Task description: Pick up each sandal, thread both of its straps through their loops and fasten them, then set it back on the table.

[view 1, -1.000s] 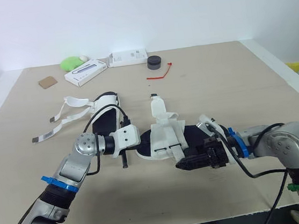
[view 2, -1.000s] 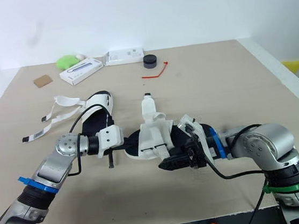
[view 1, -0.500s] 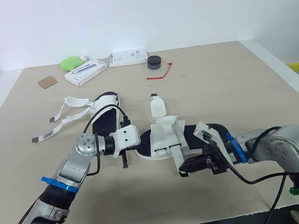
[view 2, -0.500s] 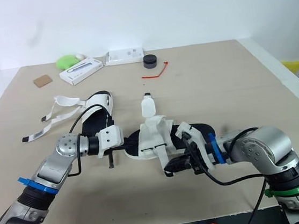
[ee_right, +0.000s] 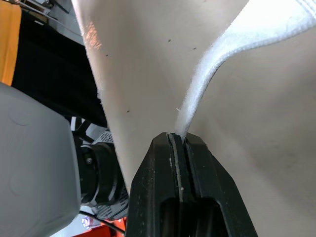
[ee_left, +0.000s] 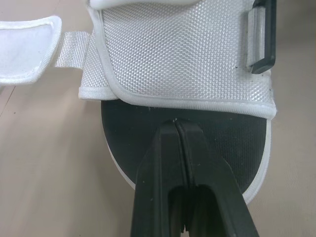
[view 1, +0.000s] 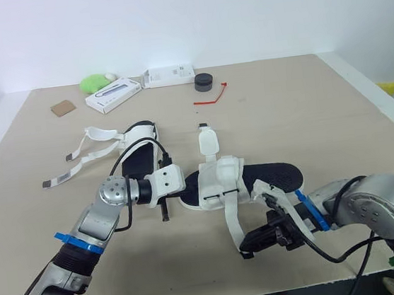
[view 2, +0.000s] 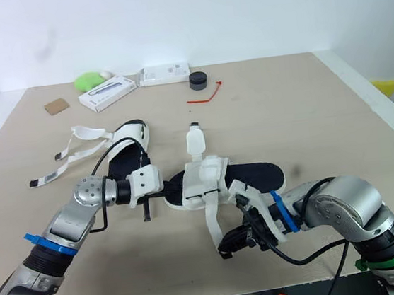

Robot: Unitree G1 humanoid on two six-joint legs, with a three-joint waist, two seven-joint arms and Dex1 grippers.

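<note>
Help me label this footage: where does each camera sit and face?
Left eye and right eye: on the head, looking forward and down over the beige table; both arms show, and both views share the black-soled white-strapped sandal.
Left wrist: on the left arm, looking along the shut left jaws over that sandal's sole.
Right wrist: on the right arm, looking along the right jaws shut on a loose white fabric strap.

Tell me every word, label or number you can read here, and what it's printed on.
No text here is readable.
Long white box: dark markings on top, too small to read.
Flat white box: faint print, too blurred to read.
Near sandal and far sandal: no lettering shows.
</note>
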